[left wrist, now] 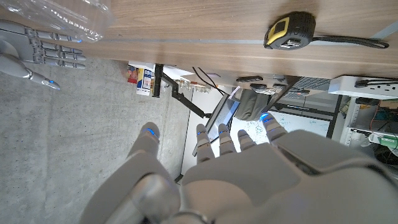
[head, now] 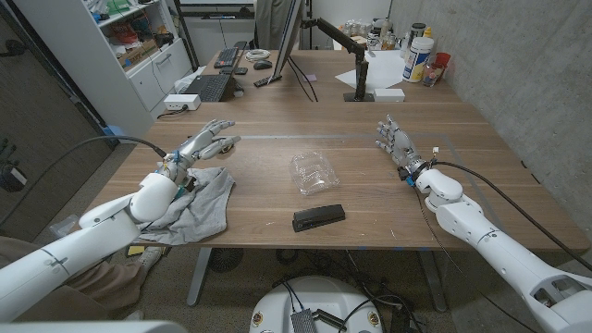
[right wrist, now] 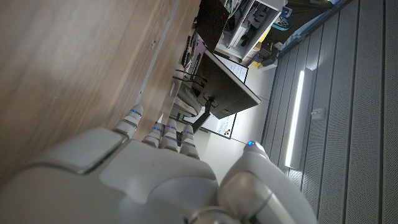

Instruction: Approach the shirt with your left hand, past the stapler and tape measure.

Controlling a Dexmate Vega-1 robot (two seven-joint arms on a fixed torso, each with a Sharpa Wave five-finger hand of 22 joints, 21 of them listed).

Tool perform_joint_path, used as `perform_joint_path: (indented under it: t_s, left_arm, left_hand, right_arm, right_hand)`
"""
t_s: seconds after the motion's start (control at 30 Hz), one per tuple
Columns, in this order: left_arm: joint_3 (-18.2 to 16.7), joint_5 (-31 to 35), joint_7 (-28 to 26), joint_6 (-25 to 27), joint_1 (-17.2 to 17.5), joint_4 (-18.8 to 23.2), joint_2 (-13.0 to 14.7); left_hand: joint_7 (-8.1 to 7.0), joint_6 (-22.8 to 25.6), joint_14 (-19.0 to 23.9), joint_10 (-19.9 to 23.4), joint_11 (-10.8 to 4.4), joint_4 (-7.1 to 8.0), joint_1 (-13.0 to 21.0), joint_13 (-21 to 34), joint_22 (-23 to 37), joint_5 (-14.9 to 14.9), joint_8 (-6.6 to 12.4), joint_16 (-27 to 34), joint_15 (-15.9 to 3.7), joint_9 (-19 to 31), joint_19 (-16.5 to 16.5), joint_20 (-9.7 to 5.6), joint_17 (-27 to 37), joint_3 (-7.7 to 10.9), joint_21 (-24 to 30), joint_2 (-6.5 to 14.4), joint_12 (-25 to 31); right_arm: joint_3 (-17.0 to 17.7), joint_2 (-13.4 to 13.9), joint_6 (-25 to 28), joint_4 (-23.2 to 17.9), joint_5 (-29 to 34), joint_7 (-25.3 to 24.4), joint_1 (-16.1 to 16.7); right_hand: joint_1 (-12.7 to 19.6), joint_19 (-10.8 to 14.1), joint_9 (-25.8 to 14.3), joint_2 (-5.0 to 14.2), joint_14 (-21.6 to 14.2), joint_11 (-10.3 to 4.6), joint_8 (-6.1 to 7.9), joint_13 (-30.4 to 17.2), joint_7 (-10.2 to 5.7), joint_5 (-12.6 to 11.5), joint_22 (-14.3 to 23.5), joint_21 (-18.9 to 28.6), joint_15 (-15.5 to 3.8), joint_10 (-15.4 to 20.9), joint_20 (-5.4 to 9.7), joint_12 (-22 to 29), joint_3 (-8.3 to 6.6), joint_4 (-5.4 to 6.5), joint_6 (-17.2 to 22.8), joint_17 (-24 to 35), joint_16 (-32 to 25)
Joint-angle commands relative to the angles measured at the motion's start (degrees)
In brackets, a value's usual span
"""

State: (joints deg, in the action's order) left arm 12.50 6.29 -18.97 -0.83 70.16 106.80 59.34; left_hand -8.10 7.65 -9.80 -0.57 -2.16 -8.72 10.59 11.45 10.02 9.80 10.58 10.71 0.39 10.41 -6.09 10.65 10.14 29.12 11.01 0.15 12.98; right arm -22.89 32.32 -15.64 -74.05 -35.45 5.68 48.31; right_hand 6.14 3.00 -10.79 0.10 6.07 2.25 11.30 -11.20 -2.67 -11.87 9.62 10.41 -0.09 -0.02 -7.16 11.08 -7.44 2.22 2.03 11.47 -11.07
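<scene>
Under the left hand and wrist lies the grey shirt, crumpled, its length running back toward the table's near edge. Both this hand and the right hand hold nothing, fingers spread.

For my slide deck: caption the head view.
Left hand hovers open above crumpled grey shirt; flat black stapler lies mid-table.

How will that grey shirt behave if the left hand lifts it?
The grey shirt lies crumpled and folded, so it will probably droop and stretch out. It overhangs the table edge, so a nudge might slide it off. It likely weighs little.
</scene>
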Motion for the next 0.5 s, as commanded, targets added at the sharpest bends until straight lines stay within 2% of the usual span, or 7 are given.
perform_joint_path:
  t_s: [0.03,0.17,0.2,0.27,0.3,0.37,0.5]
  left_arm:
    - [-2.24,-0.12,-0.9,-0.19,4.04,1.54,-0.03]
    - [-3.14,0.14,-1.64,-0.12,5.4,2.04,-0.29]
    - [-3.98,-0.1,-2.23,0.22,6.87,2.67,-0.33]
    - [-4.12,0.01,-2.09,0.29,6.94,2.7,-0.5]
    - [-4.75,-1.17,-2.6,0.0,8.16,2.96,-1.36]
    - [-4.88,-1.09,-2.46,-0.02,8.21,2.96,-1.55]
    - [-5.58,0.83,-3.3,1.56,10.43,4.48,-1.17]
  left_hand:
    - [-0.33,-0.5,-1.73,-0.35,-0.15,-0.03,0.02,0.19,0.07,0.05,-0.08,0.07,-0.27,0.1,-0.17,-0.14,0.15,-0.34,0.04,-0.42,-0.02]
    - [-0.55,-0.53,-1.73,-0.56,-0.09,0.02,-0.07,0.19,0.08,0.06,-0.05,0.06,-0.36,0.1,0.15,-0.29,0.16,-0.45,0.17,-0.57,-0.1]
    - [-0.54,-0.52,-1.71,-0.55,-0.18,0.03,-0.09,0.19,0.08,0.07,-0.04,0.07,-0.36,0.1,0.22,-0.45,0.16,-0.48,0.19,-0.6,-0.09]
    - [-0.51,-0.57,-1.71,-0.59,-0.08,0.04,-0.11,0.19,0.08,0.08,-0.05,0.06,-0.35,0.1,0.26,-0.56,0.16,-0.51,0.21,-0.63,-0.11]
    - [-0.58,-0.86,-1.7,-0.85,-0.06,0.06,-0.13,0.19,0.08,0.09,-0.14,0.06,-0.37,0.1,0.27,-0.53,0.16,-0.55,0.2,-0.69,-0.21]
    - [-0.66,-1.52,-1.79,-1.12,0.03,0.09,-0.18,0.19,0.09,0.12,-0.35,0.01,-0.37,0.1,0.27,-0.57,0.17,-0.62,0.19,-0.77,-0.31]
    - [-0.89,-2.28,-1.91,-1.64,0.0,0.14,-0.26,0.18,0.09,0.15,-0.51,-0.03,-0.55,0.1,0.24,-0.65,0.18,-0.75,0.16,-0.92,-0.49]
  right_arm:
    - [-0.11,0.12,0.45,-0.16,-0.11,0.04,0.32]
    - [-0.14,0.05,-0.18,0.12,0.03,0.36,0.26]
    - [-0.1,0.09,-0.44,0.03,0.05,0.53,0.22]
    - [-0.1,0.08,-0.46,0.05,0.05,0.55,0.22]
    - [-0.23,0.16,-0.46,0.35,0.22,0.89,-0.13]
    - [-0.24,0.16,-0.49,0.37,0.22,0.92,-0.14]
    - [-0.05,0.47,-0.58,0.39,0.14,1.22,-0.2]
  right_hand:
    - [0.24,-0.33,-0.22,0.6,0.8,-0.2,-0.28,-0.06,-0.48,0.02,0.14,0.22,0.08,-0.14,-0.41,0.13,-0.03,-0.31,-0.45,0.0,-0.13]
    - [0.23,-0.37,-0.22,0.61,0.9,-0.41,-0.27,-0.07,-0.51,0.03,0.14,0.22,0.03,-0.27,-0.36,0.11,-0.01,-0.33,-0.49,0.01,-0.13]
    - [0.23,-0.38,-0.22,0.62,0.93,-0.4,-0.27,-0.07,-0.53,0.03,0.14,0.22,-0.03,-0.3,-0.29,0.11,-0.01,-0.33,-0.5,0.01,-0.13]
    - [0.22,-0.36,-0.22,0.62,0.9,-0.42,-0.27,-0.07,-0.53,0.03,0.14,0.24,-0.03,-0.33,-0.23,0.11,0.0,-0.34,-0.53,0.01,-0.15]
    - [0.22,-0.37,-0.22,0.63,0.96,-0.41,-0.26,-0.07,-0.53,0.03,0.14,0.23,-0.05,-0.42,-0.23,0.08,0.0,-0.34,-0.5,0.01,-0.14]
    - [0.22,-0.39,-0.22,0.62,1.04,-0.47,-0.28,-0.08,-0.59,0.04,0.14,0.23,-0.06,-0.46,-0.15,0.08,0.01,-0.35,-0.59,0.01,-0.12]
    - [0.22,-0.4,-0.23,0.62,1.14,-0.36,-0.29,-0.08,-0.61,0.04,0.14,0.24,-0.15,-0.54,-0.04,0.08,0.02,-0.38,-0.66,0.01,-0.11]
